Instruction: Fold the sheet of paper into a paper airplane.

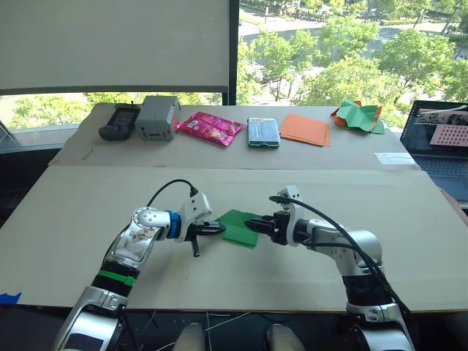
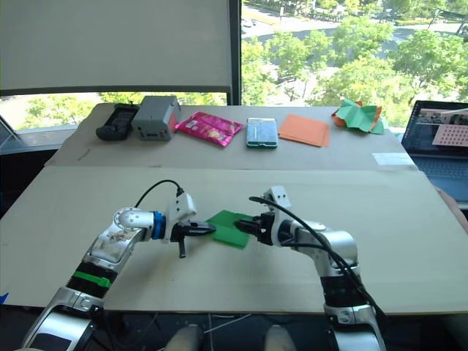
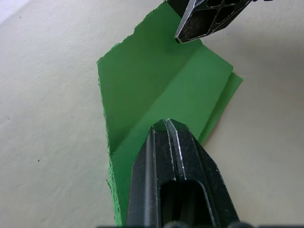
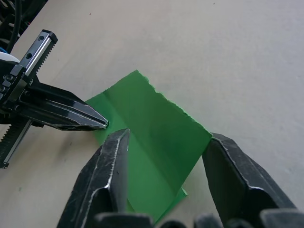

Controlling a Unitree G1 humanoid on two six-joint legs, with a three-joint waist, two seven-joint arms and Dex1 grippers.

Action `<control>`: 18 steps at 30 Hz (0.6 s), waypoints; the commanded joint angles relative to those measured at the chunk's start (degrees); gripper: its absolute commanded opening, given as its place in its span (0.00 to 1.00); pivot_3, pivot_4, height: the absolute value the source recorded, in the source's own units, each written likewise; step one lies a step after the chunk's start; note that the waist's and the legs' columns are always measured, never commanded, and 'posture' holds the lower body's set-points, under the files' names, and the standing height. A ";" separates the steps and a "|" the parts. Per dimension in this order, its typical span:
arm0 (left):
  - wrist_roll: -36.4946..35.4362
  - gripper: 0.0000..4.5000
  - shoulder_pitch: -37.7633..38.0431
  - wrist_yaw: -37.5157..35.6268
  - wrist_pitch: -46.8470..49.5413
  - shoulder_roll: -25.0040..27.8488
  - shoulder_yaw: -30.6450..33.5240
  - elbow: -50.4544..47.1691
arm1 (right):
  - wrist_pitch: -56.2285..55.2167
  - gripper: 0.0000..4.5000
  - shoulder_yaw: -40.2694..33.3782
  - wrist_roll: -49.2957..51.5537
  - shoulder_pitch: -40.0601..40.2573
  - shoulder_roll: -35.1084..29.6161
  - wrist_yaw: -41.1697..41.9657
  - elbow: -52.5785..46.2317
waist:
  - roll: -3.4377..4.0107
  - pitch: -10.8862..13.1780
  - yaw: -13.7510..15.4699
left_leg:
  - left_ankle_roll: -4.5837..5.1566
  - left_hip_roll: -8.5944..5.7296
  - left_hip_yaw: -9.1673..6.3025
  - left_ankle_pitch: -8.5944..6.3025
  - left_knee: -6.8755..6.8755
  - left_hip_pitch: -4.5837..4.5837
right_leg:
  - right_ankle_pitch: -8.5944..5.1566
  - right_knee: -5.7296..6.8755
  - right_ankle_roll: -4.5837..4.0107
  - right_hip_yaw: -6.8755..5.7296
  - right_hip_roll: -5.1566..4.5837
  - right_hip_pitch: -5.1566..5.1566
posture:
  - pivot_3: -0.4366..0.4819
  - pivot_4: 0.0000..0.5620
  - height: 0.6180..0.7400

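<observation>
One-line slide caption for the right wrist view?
Open right gripper straddles the creased green sheet of paper; shut left gripper pins its far edge.

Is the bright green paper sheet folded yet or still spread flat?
Folded: the bright green paper sheet shows a crease and a second layer edge underneath, lying on the table.

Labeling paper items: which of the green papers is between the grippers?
The flat folded sheet of paper on the near table, between both grippers. The other green paper is the crumpled green-and-orange heap on the far table.
</observation>
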 commanded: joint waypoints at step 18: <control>-4.80 0.00 3.28 1.89 5.00 4.11 5.02 -6.09 | -52.14 0.01 24.43 -29.24 9.88 -12.94 4.85 -10.62 | 0.01 0.02 -0.20 | -0.44 0.01 0.02 -0.27 -0.02 0.06 | -0.01 -0.19 0.00 0.00 -0.01 -0.28 | 0.48 0.27 0.72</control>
